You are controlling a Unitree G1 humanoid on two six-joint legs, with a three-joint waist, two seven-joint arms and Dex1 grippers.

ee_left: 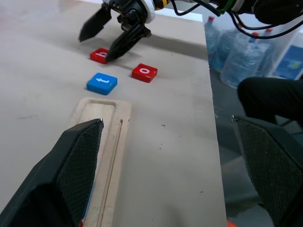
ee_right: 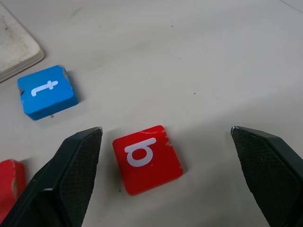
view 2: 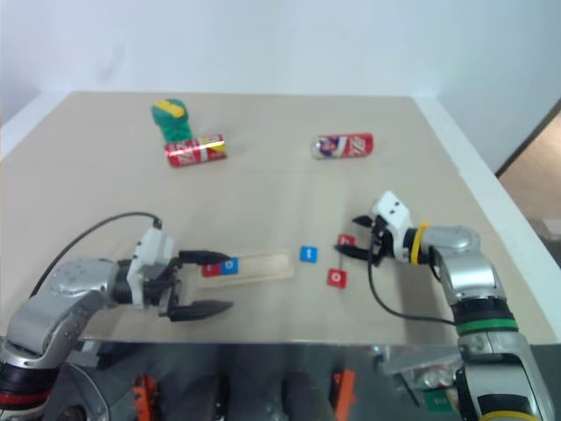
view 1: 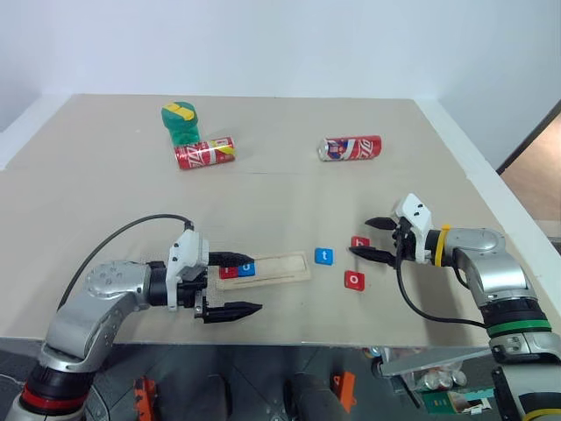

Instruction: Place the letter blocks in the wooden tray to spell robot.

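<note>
Big beige worktop [view 1: 289, 184] takes up most of the scene. Toward its near edge lies the wooden tray [view 1: 279, 267], a flat pale strip with a long shallow groove. Two letter blocks sit in its left end, side by side: a red one [view 1: 229, 272] at the very end, partly hidden behind a finger so I can't read it, and a blue one [view 1: 247, 268] right next to it showing an "o". The rest of the groove is bare wood.

The left tool [view 1: 235, 283] hangs at that same left end of the tray, fingers spread wide apart, nothing between them. One finger reaches over the two placed blocks, the other sticks out past the tray toward the worktop's near edge.

The right tool [view 1: 375, 239] is over on the right side, pointing left, fingers also wide apart and holding nothing. The red "b" block [ee_right: 146, 158] lies flat on the worktop right between its fingertips in the wrist view.

Two more loose blocks: the blue "t" block [view 1: 324, 256], just right of the tray's end, and a red "o" block [view 1: 353, 280], a bit nearer and to the right of it.

Way at the back, well apart from all this: two red soda cans on their sides, one left [view 1: 205, 153], one right [view 1: 351, 148], plus a green and yellow thing [view 1: 180, 122] just behind the left can.
</note>
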